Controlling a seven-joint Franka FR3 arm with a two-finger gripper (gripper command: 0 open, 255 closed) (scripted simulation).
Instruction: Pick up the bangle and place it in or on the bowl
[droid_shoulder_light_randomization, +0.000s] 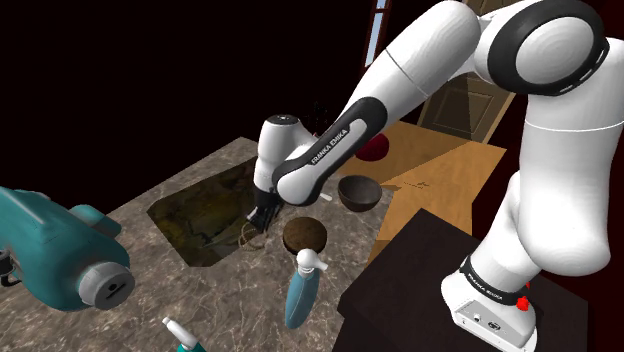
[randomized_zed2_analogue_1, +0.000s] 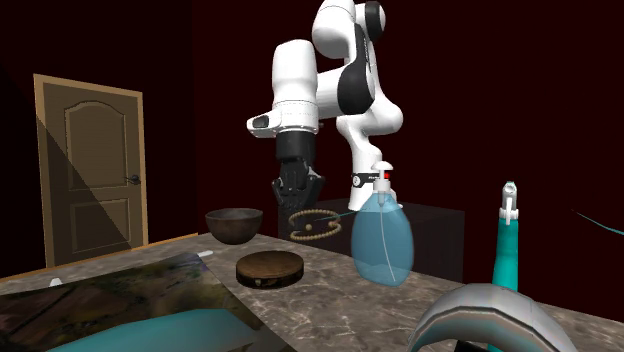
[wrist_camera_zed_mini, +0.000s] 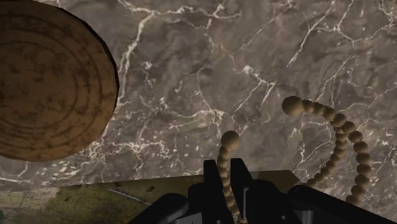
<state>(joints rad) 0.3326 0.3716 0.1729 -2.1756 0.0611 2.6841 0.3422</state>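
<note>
Second exterior view: the all-black gripper (randomized_zed2_analogue_1: 300, 203) was seen at the middle of the frame, pointed downward, its fingers pressed together on a beaded bangle (randomized_zed2_analogue_1: 313, 215) that was held clear above the veined, marble-patterned counter (randomized_zed2_analogue_1: 330, 300). The dark bowl (randomized_zed2_analogue_1: 234, 224) was set on the counter left of the bangle, apart from it. A round wooden disc (randomized_zed2_analogue_1: 270, 268) was laid lower in the frame, between the two. A translucent blue spray bottle (randomized_zed2_analogue_1: 380, 238) was stood just right of the bangle, and a brown panelled door (randomized_zed2_analogue_1: 90, 165) was shown at the left edge. In the wrist view, one strand of beads was pinched between the fingers, the rest of the loop was curved out to one side of the gripper, and the disc was seen on the counter at the other side. In the shoulder view, the gripper was found near centre frame beside a flat, dark patterned mat, with the bowl to its right.
</note>
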